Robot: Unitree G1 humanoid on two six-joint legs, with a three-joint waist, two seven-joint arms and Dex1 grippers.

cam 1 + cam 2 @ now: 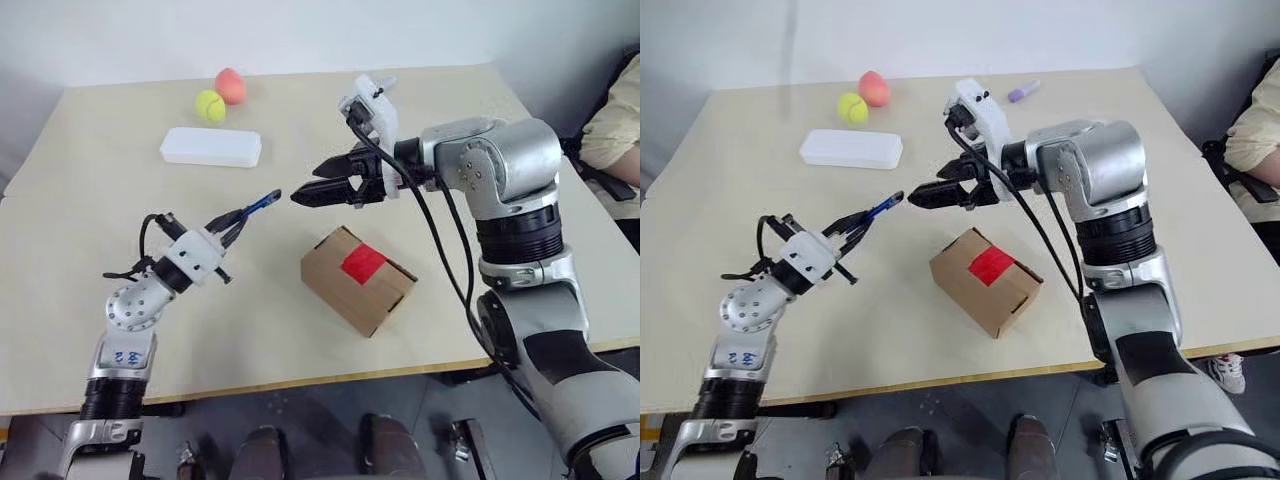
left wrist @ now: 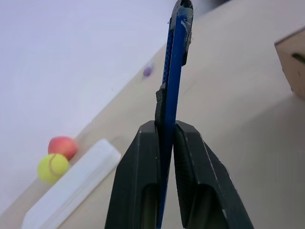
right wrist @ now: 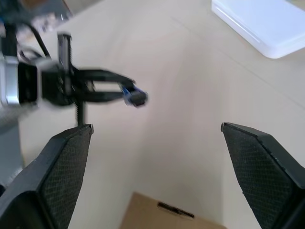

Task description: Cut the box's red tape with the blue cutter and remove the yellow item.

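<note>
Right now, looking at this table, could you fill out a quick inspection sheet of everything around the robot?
Surface: pale wooden table.
Job's things: box closed, red tape on top; blue cutter raised above the table.
Clutter: white case, tennis ball, peach-coloured ball, purple marker.
Grippers: left gripper shut on blue cutter; right gripper open, facing it.
Cables: black cables along the right arm.
Surroundings: seated person at the table's right side.

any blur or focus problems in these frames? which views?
Right wrist view: the left gripper holding the blue cutter is smeared by motion blur; the white case looks sharp. Left wrist view: cutter sharp, the tennis ball and box behind it soft. Head views: evenly lit, soft shadow beside the box.
</note>
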